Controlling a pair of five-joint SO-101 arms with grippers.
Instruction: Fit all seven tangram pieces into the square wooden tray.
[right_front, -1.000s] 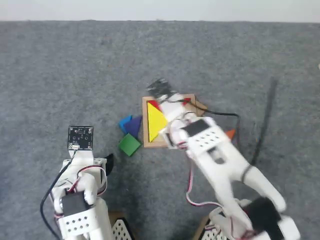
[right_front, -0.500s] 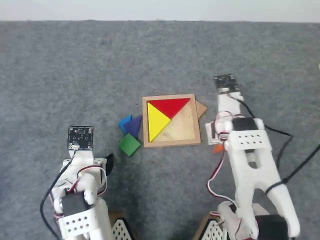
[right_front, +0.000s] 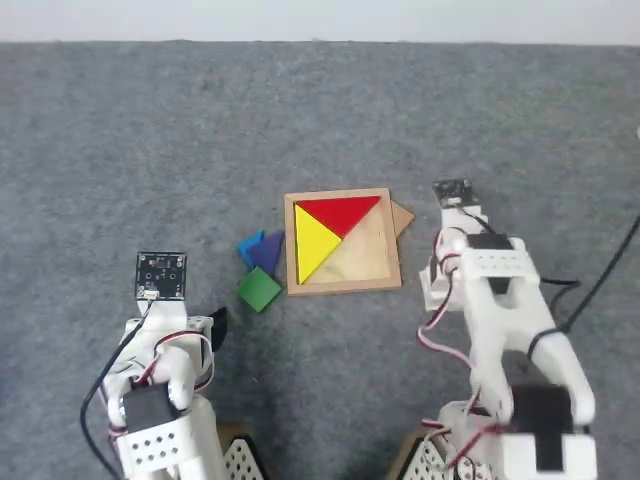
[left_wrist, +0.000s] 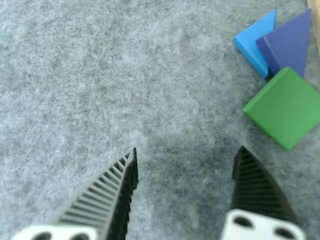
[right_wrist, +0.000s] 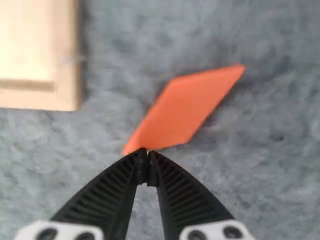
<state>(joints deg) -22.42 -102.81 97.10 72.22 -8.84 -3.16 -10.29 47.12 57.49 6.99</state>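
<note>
1. The orange piece (right_wrist: 185, 110) lies flat on the grey carpet, right in front of the right gripper (right_wrist: 146, 159). Its near corner sits at the fingertips, and I cannot tell if they touch.
2. The right fingers are pressed together with nothing between them.
3. The wooden tray (right_front: 343, 285) is a bit farther out from those fingers, off to one side. In it lie the red triangle (right_front: 340, 213) and the yellow triangle (right_front: 312, 243), side by side and touching. The rest of the tray is bare wood.
4. A tan piece (right_front: 402, 216) pokes out by the tray's far corner.
5. The left gripper (left_wrist: 185, 160) hangs over the carpet with its fingers spread wide, holding nothing. The green square (left_wrist: 282, 107), the purple triangle (left_wrist: 290, 42) and the blue piece (left_wrist: 256, 42) lie bunched ahead of them, off to one side.
6. I think the orange piece is next. The right fingers must open, drop around its thin edges, pinch it, and carry it to the bare wood.
7. A second ago the right arm was over the tray. Then it swung off beside the tray, and now it has pulled back a little. The left arm and the pieces have not moved
</note>
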